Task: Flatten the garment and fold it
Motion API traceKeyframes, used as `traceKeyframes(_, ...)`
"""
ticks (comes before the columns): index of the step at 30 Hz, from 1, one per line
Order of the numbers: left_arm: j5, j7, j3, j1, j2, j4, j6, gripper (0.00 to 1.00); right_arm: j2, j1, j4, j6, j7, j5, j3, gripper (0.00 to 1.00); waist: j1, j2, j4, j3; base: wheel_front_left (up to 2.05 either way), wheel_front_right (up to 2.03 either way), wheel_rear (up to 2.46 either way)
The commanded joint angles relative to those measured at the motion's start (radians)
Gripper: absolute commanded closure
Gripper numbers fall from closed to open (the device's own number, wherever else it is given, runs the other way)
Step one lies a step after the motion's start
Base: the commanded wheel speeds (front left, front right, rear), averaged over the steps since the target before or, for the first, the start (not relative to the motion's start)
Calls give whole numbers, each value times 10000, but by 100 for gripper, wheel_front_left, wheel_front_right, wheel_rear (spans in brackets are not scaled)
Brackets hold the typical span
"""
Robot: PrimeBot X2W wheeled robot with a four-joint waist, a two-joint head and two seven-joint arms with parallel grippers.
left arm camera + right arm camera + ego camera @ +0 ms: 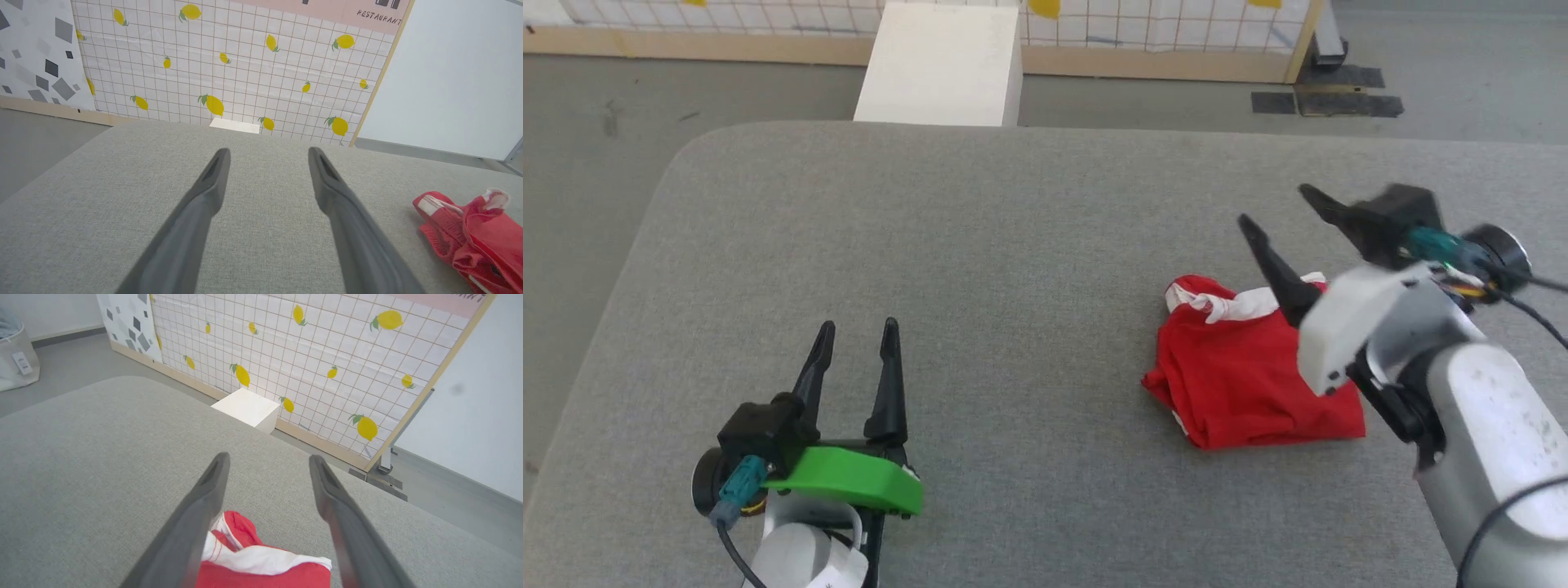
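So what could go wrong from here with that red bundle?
The garment lies crumpled in layers, so the open right gripper over it might pinch several at once and lift a lump. The open left gripper sits far off, so a one-sided pull could just drag the garment across the table.

The tabletop (980, 245) is covered in pale grey woven fabric and has rounded corners. Around it lies a smooth grey floor (596, 106). Beyond the far edge a white block (941, 65) stands on the floor against a panel (245, 61) of white grid tiles printed with yellow lemons, framed in light wood. A pink strip (347, 12) along its top reads "RESTAURANT". A terrazzo-patterned panel (32, 53) adjoins it on the left, and a plain white wall (457, 73) on the right. Dark mats (1327, 102) lie by the panel's metal foot (384, 463). A white fabric basket (16, 355) sits on the floor. The light is soft and even.
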Motion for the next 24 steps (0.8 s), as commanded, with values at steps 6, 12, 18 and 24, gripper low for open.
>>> traceKeyframes(6,-71,-38,43,184,-22,-33,54,0,1132,1780,-775,-13,-1993,-542,-2123,0,0,0,-380,-386,0,0,0)
traceKeyframes(12,-13,-38,79,248,-22,-4,58,0,1938,3209,-1052,-13,-3656,-696,-3184,0,0,0,-730,-670,0,0,0)
traceKeyframes(18,35,-38,129,413,-22,65,37,0,2151,4140,-1056,-13,-4447,-770,-3195,0,0,0,-1003,-896,0,0,0)
traceKeyframes(24,-41,-38,121,627,-22,202,51,0,2256,4784,-948,-13,-4610,-1053,-3196,0,0,0,-1156,-1065,0,0,0)
